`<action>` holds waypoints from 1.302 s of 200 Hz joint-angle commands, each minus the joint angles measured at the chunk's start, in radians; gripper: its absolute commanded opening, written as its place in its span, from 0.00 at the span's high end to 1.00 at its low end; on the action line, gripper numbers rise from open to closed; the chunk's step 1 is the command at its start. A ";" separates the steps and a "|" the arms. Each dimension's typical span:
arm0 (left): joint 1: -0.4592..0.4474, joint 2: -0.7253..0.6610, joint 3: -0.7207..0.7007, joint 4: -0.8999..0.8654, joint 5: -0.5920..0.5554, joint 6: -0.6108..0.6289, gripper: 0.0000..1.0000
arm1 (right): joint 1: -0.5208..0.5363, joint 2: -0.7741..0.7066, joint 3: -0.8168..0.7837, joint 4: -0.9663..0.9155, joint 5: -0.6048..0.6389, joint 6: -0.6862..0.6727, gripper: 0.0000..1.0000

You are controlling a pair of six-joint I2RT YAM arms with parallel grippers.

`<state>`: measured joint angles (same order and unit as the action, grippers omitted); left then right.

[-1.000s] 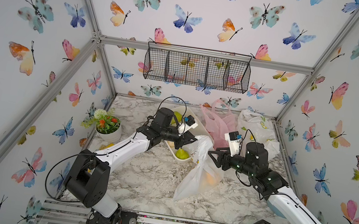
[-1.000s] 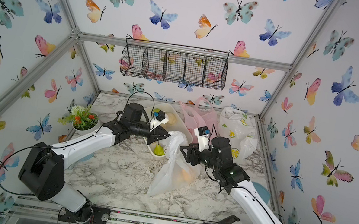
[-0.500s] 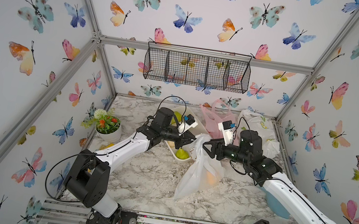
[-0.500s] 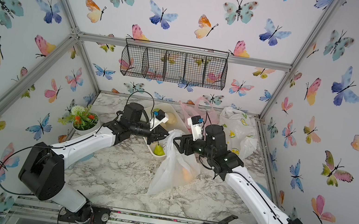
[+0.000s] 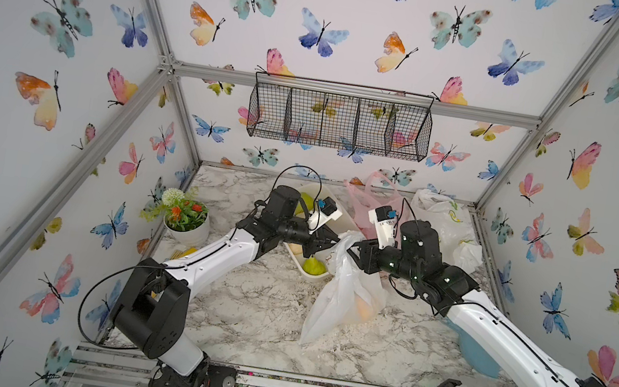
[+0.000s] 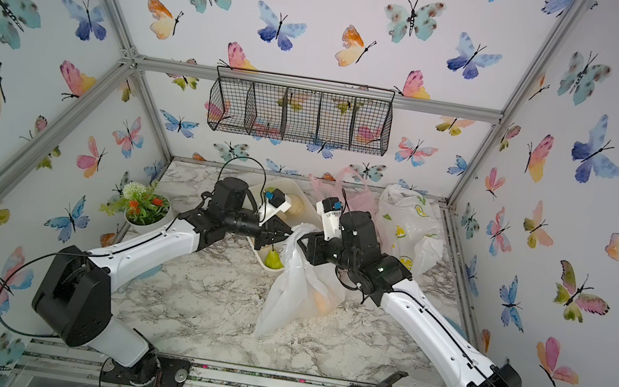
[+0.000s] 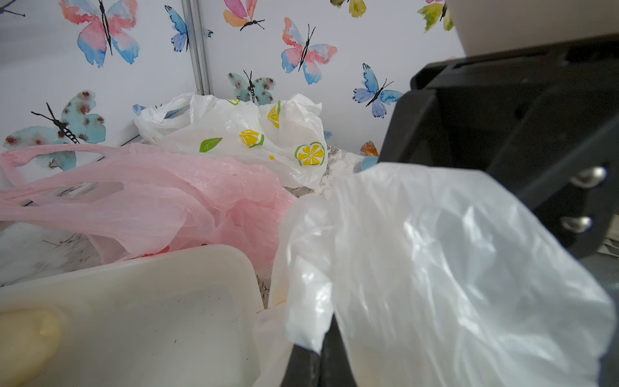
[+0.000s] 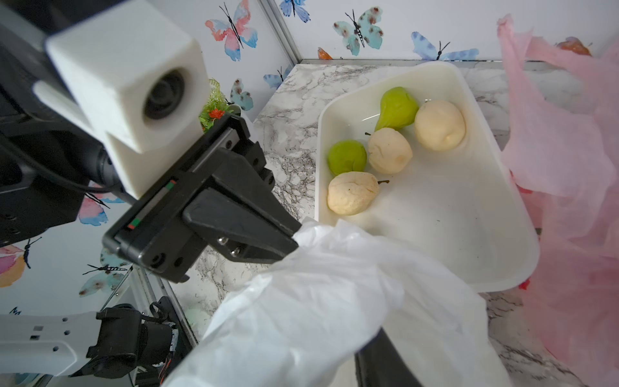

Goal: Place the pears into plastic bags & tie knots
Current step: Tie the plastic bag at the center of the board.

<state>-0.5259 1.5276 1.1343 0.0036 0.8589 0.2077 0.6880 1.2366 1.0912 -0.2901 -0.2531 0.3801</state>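
Left hand [image 5: 331, 243] pinches the top of the white bag [image 5: 335, 312], pressed together on it — my right hand [image 5: 351, 250] meets the same bunched plastic, but I cannot tell its grip.

Pears [image 8: 390, 154] in tray [image 8: 469, 234] — bags [image 5: 371, 206] R of it, plant [image 5: 187, 213] L

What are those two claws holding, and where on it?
The left claw pinches the white bag by its bunched top. The right claw is there too; whether it grips cannot be told.
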 commanded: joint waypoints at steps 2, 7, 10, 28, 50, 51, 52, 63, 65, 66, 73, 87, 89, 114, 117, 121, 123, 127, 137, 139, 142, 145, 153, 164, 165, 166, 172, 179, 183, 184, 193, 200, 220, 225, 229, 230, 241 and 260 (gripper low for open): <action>-0.006 -0.025 -0.005 0.022 0.027 -0.005 0.97 | 0.003 -0.013 -0.005 -0.037 0.030 -0.022 0.57; -0.005 -0.025 -0.006 0.022 0.024 -0.003 0.97 | 0.002 -0.023 -0.007 -0.035 0.024 -0.027 0.54; -0.005 -0.024 -0.007 0.021 0.022 -0.004 0.97 | 0.002 -0.029 -0.010 -0.033 0.019 -0.027 0.53; -0.003 -0.020 -0.006 0.016 0.020 0.001 0.97 | 0.002 -0.057 -0.008 -0.056 -0.014 -0.051 0.49; -0.004 -0.024 -0.008 0.018 0.019 0.002 0.97 | 0.003 -0.065 0.010 -0.135 -0.013 -0.089 0.48; -0.003 -0.024 -0.008 0.018 0.018 0.003 0.97 | 0.002 -0.065 0.010 -0.137 -0.013 -0.089 0.48; -0.004 -0.024 -0.008 0.018 0.018 0.003 0.97 | 0.002 -0.066 0.010 -0.140 -0.014 -0.090 0.49; -0.004 -0.024 -0.008 0.018 0.019 0.002 0.97 | 0.002 -0.070 0.006 -0.154 -0.016 -0.099 0.49; -0.005 -0.024 -0.008 0.018 0.019 0.004 0.97 | 0.002 -0.072 0.006 -0.157 -0.015 -0.101 0.49; -0.004 -0.024 -0.008 0.018 0.019 0.004 0.97 | 0.003 -0.072 0.005 -0.157 -0.016 -0.101 0.49; -0.004 -0.023 -0.007 0.015 0.017 0.005 0.97 | 0.002 -0.076 0.003 -0.163 -0.017 -0.105 0.49; -0.004 -0.024 -0.008 0.013 0.016 0.008 0.97 | 0.003 -0.080 -0.005 -0.165 -0.017 -0.106 0.52; -0.005 -0.023 -0.008 0.013 0.016 0.007 0.97 | 0.003 -0.080 -0.006 -0.166 -0.017 -0.106 0.53; -0.004 -0.026 -0.008 0.012 0.018 0.007 0.97 | 0.002 -0.075 -0.017 -0.160 -0.034 -0.104 0.54; -0.005 -0.025 -0.007 0.012 0.019 0.007 0.97 | 0.003 -0.075 -0.019 -0.157 -0.035 -0.103 0.55; -0.003 -0.026 -0.008 0.011 0.017 0.008 0.97 | 0.003 -0.073 -0.020 -0.153 -0.036 -0.102 0.55; -0.003 -0.025 -0.008 0.010 0.017 0.007 0.97 | 0.003 -0.071 -0.020 -0.152 -0.035 -0.101 0.55; -0.003 -0.026 -0.007 0.009 0.017 0.006 0.97 | 0.002 -0.068 -0.020 -0.148 -0.034 -0.100 0.56; -0.005 -0.027 -0.005 0.009 0.019 0.006 0.97 | 0.003 -0.057 -0.019 -0.142 -0.037 -0.099 0.58; -0.004 -0.027 -0.005 0.009 0.018 0.006 0.97 | 0.002 -0.053 -0.018 -0.140 -0.037 -0.098 0.58; -0.004 -0.027 -0.005 0.009 0.019 0.006 0.97 | 0.003 -0.047 -0.016 -0.140 -0.037 -0.098 0.59; -0.004 -0.027 -0.005 0.009 0.019 0.006 0.97 | 0.002 -0.044 -0.015 -0.138 -0.037 -0.096 0.59; -0.004 -0.027 -0.005 0.010 0.022 0.004 0.97 | 0.002 -0.033 -0.008 -0.135 -0.040 -0.096 0.60; -0.004 -0.028 -0.005 0.010 0.024 0.002 0.98 | 0.003 -0.019 0.001 -0.128 -0.044 -0.098 0.59; -0.005 -0.029 -0.005 0.010 0.023 0.002 0.98 | 0.003 -0.017 0.003 -0.127 -0.044 -0.098 0.59; -0.004 -0.029 -0.005 0.011 0.023 0.002 0.98 | 0.003 -0.015 0.003 -0.126 -0.044 -0.098 0.59; -0.003 -0.028 -0.005 0.012 0.026 0.002 0.98 | 0.003 -0.008 0.006 -0.123 -0.043 -0.096 0.58; -0.004 -0.029 -0.005 0.013 0.030 0.001 0.98 | 0.002 0.001 0.009 -0.119 -0.034 -0.097 0.58; -0.004 -0.029 -0.005 0.015 0.031 0.000 0.98 | 0.002 0.006 0.012 -0.119 -0.028 -0.098 0.58; -0.004 -0.029 -0.005 0.016 0.033 0.000 0.98 | 0.002 0.008 0.012 -0.119 -0.026 -0.098 0.58; -0.003 -0.029 -0.007 0.022 0.036 -0.005 0.98 | 0.003 0.019 0.017 -0.119 -0.012 -0.099 0.58; -0.004 -0.029 -0.008 0.025 0.041 -0.006 0.98 | 0.002 0.024 0.020 -0.117 -0.005 -0.101 0.58; -0.005 -0.030 -0.007 0.026 0.044 -0.007 0.98 | 0.003 0.027 0.025 -0.093 0.001 -0.093 0.62; -0.006 -0.031 -0.007 0.025 0.042 -0.005 0.98 | 0.003 0.027 0.026 -0.088 -0.002 -0.089 0.64; -0.005 -0.032 -0.007 0.024 0.042 -0.003 0.98 | 0.003 0.027 0.027 -0.085 -0.002 -0.088 0.66; -0.005 -0.032 -0.006 0.024 0.042 -0.004 0.98 | 0.002 0.027 0.027 -0.085 -0.002 -0.087 0.66; -0.005 -0.035 -0.006 0.020 0.040 -0.001 0.98 | 0.003 0.023 0.025 -0.083 -0.003 -0.081 0.71; -0.003 -0.039 -0.008 0.008 0.031 0.003 0.98 | 0.001 -0.009 0.013 -0.076 0.021 -0.078 0.80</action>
<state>-0.5259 1.5261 1.1343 0.0036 0.8734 0.2081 0.6880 1.2636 1.0878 -0.3954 -0.2607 0.2951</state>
